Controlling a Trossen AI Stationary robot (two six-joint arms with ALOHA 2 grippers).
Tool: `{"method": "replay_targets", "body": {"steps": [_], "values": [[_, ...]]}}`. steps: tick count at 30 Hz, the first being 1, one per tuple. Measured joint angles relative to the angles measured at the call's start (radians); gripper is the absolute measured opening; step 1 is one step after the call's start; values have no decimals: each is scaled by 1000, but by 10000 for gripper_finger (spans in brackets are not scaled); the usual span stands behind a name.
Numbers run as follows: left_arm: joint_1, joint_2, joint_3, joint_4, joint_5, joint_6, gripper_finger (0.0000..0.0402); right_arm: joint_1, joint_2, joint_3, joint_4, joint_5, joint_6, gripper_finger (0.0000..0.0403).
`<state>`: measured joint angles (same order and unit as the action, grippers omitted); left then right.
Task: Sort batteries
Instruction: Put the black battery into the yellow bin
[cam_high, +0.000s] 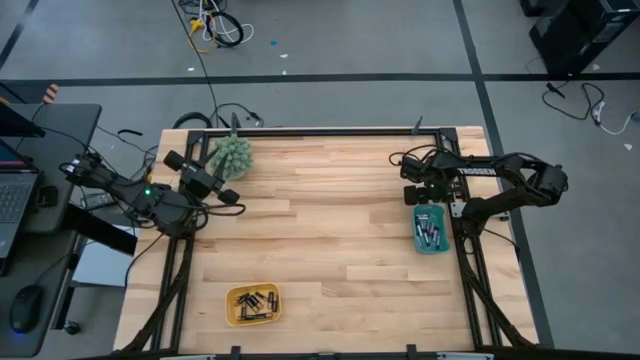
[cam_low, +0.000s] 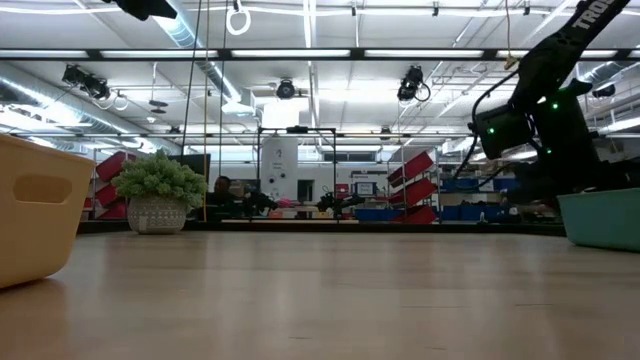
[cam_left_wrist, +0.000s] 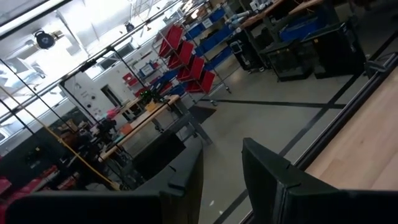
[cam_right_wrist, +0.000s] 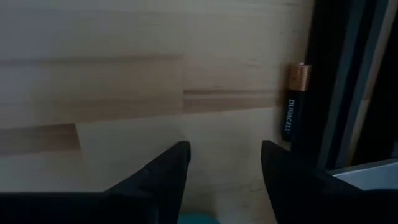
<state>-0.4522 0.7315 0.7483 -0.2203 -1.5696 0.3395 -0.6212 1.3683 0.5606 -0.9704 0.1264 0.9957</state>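
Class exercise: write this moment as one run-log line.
right gripper: jaws open, empty, beside teal tray | loose battery at table edge | left gripper: idle, empty | yellow tray: holds batteries

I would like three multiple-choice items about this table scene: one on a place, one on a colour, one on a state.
1. Where does the teal tray sit?
A. near the table's right edge
B. centre
C. beside the green ball

2. What colour is the tray holding the dark batteries?
A. red
B. yellow
C. white

3. How do the right gripper fingers stand?
A. shut on a battery
B. apart, holding nothing
C. shut, empty

Answers: 1 A, the high view shows it by the right arm; 2 B, yellow tray near the front edge; 3 B, bare wood shows between them.
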Motion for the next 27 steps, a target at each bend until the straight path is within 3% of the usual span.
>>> {"method": "replay_targets", "body": {"steps": [9, 20, 25, 27], "values": [[0, 0, 0, -14, 0, -33, 108, 0, 0, -14, 32, -15, -28, 164], [0, 0, 0, -19, 0, -34, 108, 0, 2, -17, 95, -46, -93, 14], [0, 0, 0, -20, -1, -33, 108, -4, 6, 20, 97, -25, -148, 19], [0, 0, 0, -19, -1, -33, 108, -4, -2, 47, 173, 8, -184, 19]]}}
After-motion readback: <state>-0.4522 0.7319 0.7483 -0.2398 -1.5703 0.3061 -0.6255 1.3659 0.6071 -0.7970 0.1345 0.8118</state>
